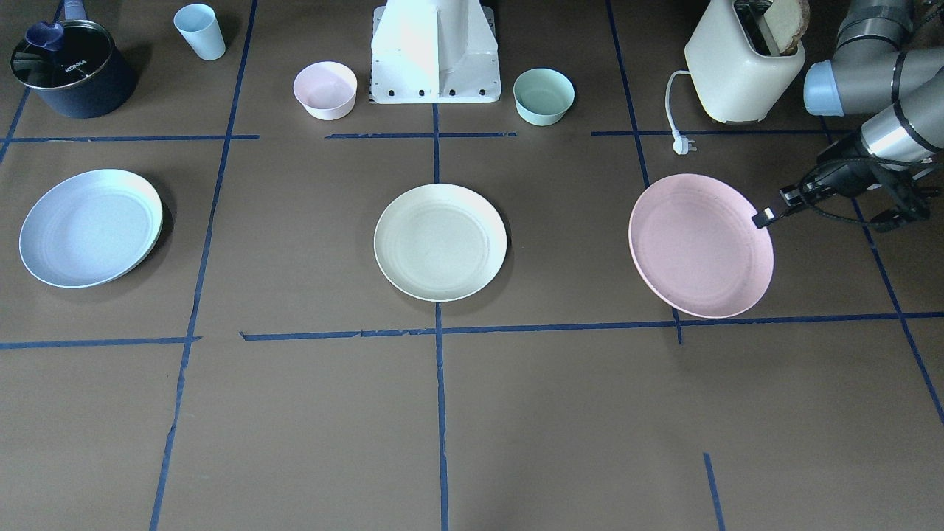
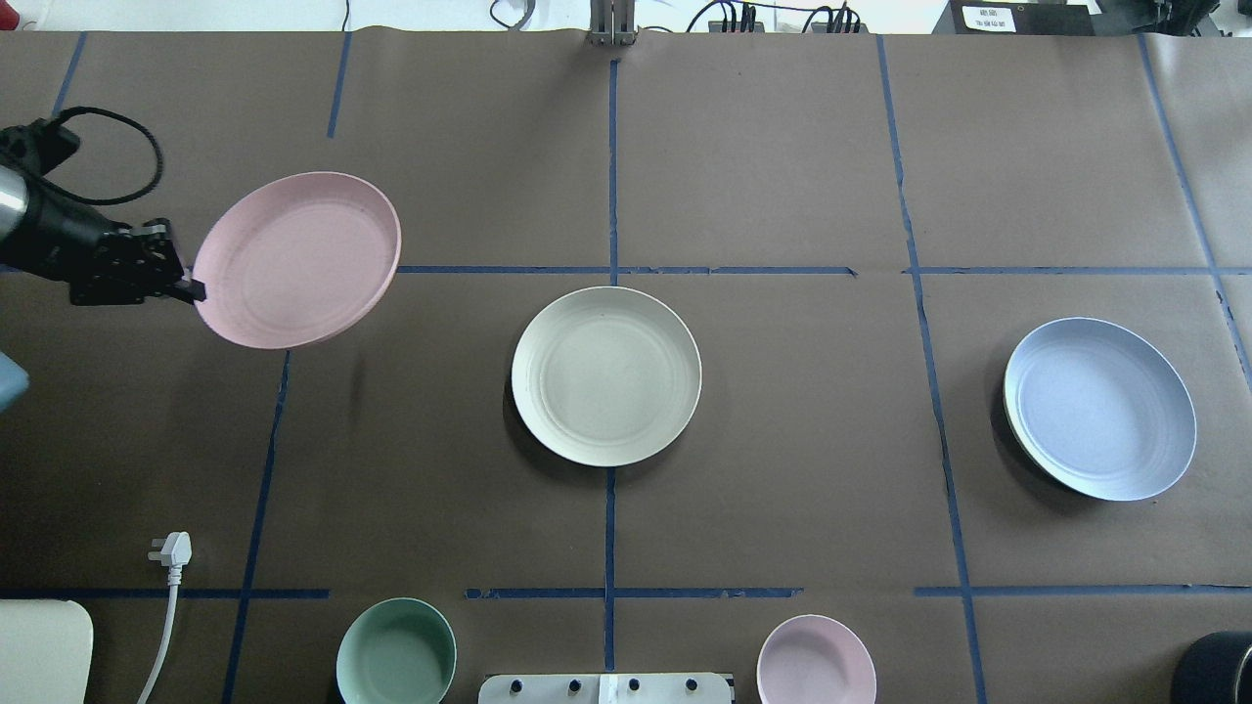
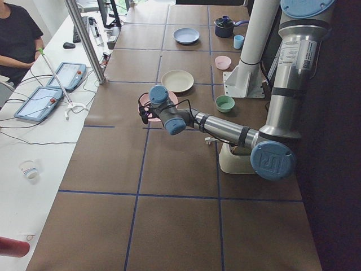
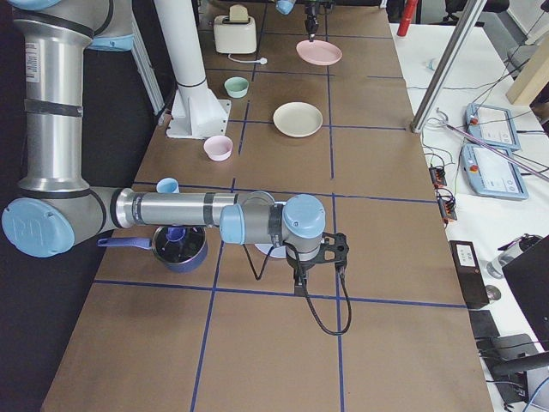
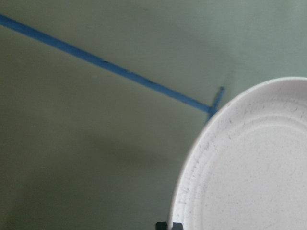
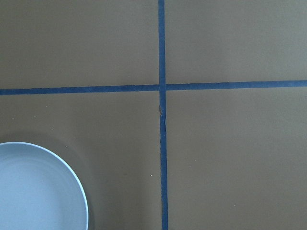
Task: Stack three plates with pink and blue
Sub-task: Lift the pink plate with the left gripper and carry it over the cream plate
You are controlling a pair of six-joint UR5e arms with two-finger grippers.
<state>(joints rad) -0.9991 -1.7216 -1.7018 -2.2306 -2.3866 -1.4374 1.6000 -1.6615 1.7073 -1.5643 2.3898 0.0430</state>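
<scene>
Item 1: the pink plate [image 2: 296,259] is off the table [image 2: 782,176], tilted, with its shadow falling apart from it on the brown paper. It hangs well apart from the cream plate [image 2: 606,388], on the robot's left of it and slightly farther from the robot. Nothing lies on it.

Item 2: the left gripper [image 2: 186,286] pinches the pink plate's rim on the side turned away from the cream plate. The jaws are narrow, closed onto the rim. The left wrist view shows a dark fingertip [image 5: 169,225] at the plate's edge.

Item 3: the cream plate lies flat on a blue tape line, bare and untouched.

Item 4: the blue plate [image 2: 1099,408] lies on the table well apart from the cream plate, on the robot's right of it, with nothing on it.

Item 5: the right gripper [image 4: 298,288] hangs above the table beside the blue plate, on its side away from the cream plate. Only the side view shows it, so its opening cannot be told.

Item 6: the mint-green bowl [image 2: 396,653] and the pink bowl [image 2: 817,660] stand between the cream plate and the robot's edge, one on each side of the robot base [image 1: 435,51].

Item 7: the toaster [image 1: 741,63] with its plug [image 1: 682,145] stands beyond the mint-green bowl from the cream plate. The pot [image 1: 74,70] and blue cup [image 1: 200,31] stand beyond the pink bowl.
</scene>
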